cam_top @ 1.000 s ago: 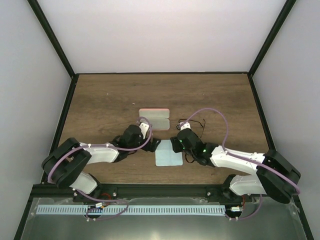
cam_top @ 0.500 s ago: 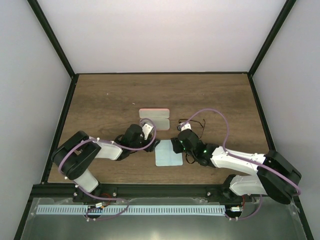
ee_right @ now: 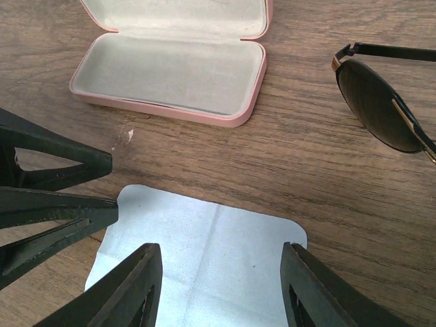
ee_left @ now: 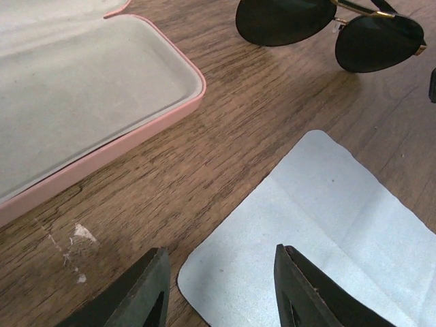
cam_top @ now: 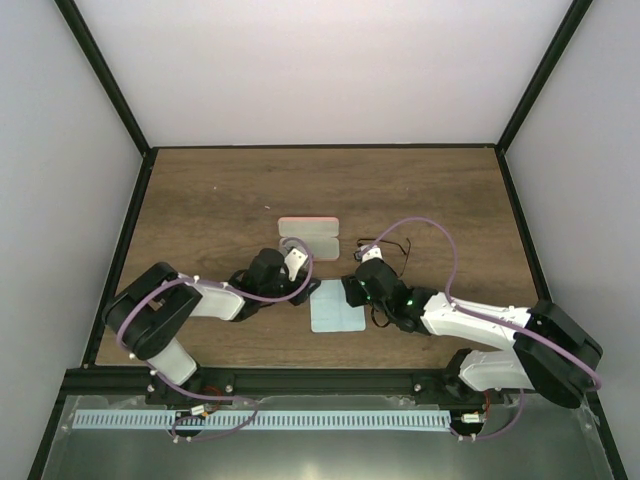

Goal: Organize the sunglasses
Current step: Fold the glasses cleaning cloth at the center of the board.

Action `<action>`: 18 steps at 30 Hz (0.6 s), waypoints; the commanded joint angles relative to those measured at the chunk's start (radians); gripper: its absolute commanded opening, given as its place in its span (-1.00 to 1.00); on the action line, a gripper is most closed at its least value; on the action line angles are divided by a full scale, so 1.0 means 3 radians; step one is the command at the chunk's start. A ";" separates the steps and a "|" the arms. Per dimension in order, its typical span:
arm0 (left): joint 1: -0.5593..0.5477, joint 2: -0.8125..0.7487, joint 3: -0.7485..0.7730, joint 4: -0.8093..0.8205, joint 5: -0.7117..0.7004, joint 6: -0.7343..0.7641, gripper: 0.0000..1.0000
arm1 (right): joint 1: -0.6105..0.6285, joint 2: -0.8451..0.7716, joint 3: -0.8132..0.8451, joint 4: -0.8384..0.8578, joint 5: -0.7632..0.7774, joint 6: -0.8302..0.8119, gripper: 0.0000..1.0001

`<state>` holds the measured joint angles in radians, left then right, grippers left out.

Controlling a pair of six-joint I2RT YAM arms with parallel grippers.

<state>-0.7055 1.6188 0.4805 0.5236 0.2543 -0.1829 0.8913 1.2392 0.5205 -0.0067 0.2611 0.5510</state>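
I am holding my left end effector (ee_left: 221, 257) partly open, its fingers straddling a corner of the blue cloth (ee_left: 327, 225). My right end effector (ee_right: 219, 251) is hovering half open over that cloth. The sunglasses (ee_right: 381, 102) are lying ungripped on the worktop (ee_right: 320, 177), ahead and to the right of both end effectors, near the open pink case (ee_right: 170, 71).

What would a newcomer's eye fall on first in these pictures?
The open pink case lies mid-table, its pale lining showing. Nearer the arms, a light blue cloth lies flat, the left claw and right claw open over its sides. The dark sunglasses lie right of the case.
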 commanded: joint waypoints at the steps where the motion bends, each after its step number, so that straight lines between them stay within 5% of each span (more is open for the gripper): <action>1: 0.0013 0.0113 -0.0042 0.0100 0.0035 0.0016 -0.10 | -0.0023 -0.0011 0.0020 0.0037 0.0002 0.0010 -0.01; 12: 0.0011 0.0304 -0.0003 0.0137 0.0191 -0.0009 -0.15 | -0.0021 0.0027 0.0029 0.0043 -0.0004 0.0009 0.01; 18: 0.0012 0.0337 0.0013 0.0123 0.0244 -0.0014 -0.36 | -0.0021 0.0026 0.0029 0.0033 -0.0001 0.0014 0.01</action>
<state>-0.7052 1.6997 0.4820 0.5678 0.2955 -0.1864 0.8913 1.2446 0.5205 -0.0067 0.2569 0.5545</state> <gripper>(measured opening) 0.328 0.503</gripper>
